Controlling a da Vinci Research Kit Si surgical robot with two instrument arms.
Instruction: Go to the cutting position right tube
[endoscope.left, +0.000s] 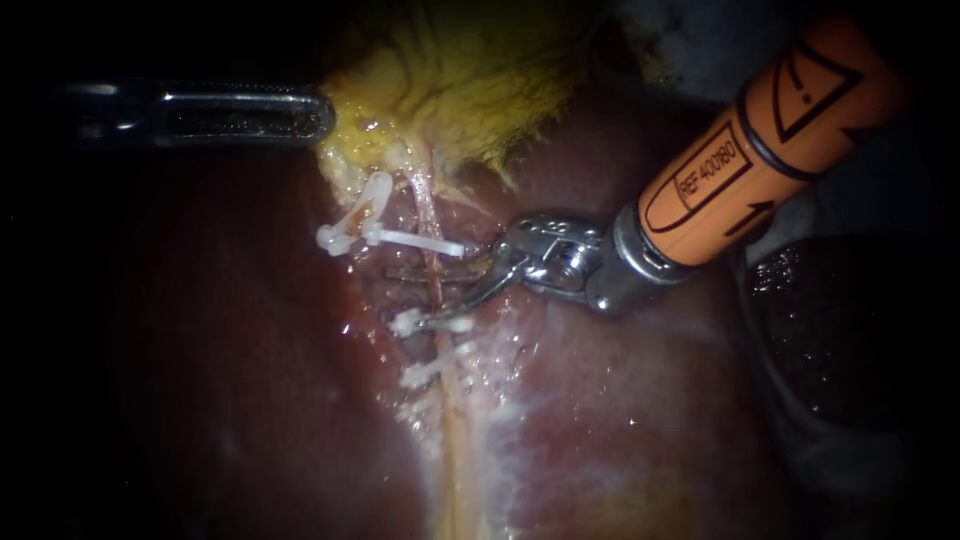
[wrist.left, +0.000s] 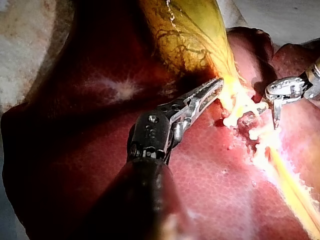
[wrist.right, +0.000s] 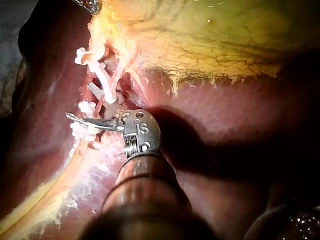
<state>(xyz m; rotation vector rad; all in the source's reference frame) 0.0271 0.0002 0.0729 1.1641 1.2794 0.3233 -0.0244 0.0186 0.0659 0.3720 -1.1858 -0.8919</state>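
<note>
Two pale tubes run down from the yellow gallbladder (endoscope.left: 470, 80) over the liver (endoscope.left: 640, 410). The right tube (endoscope.left: 428, 205) carries white clips: one (endoscope.left: 425, 242) above my right instrument's blades, two (endoscope.left: 432, 323) (endoscope.left: 428, 373) below. The left tube (endoscope.left: 368, 200) holds a clip (endoscope.left: 340, 236) too. My right instrument (endoscope.left: 402, 298), on an orange shaft, has its blades open astride the right tube between the clips. In its wrist view the blades (wrist.right: 82, 121) lie among the clips. My left instrument (endoscope.left: 318, 115) is shut on the gallbladder's neck (wrist.left: 227, 92).
Yellowish fat and stripped tissue (endoscope.left: 455, 440) trail down along the tube line. A dark glossy lobe (endoscope.left: 840, 330) lies under the right instrument's shaft. My right instrument's blades (wrist.left: 275, 107) show beyond the left jaws (wrist.left: 212, 90) in the left wrist view.
</note>
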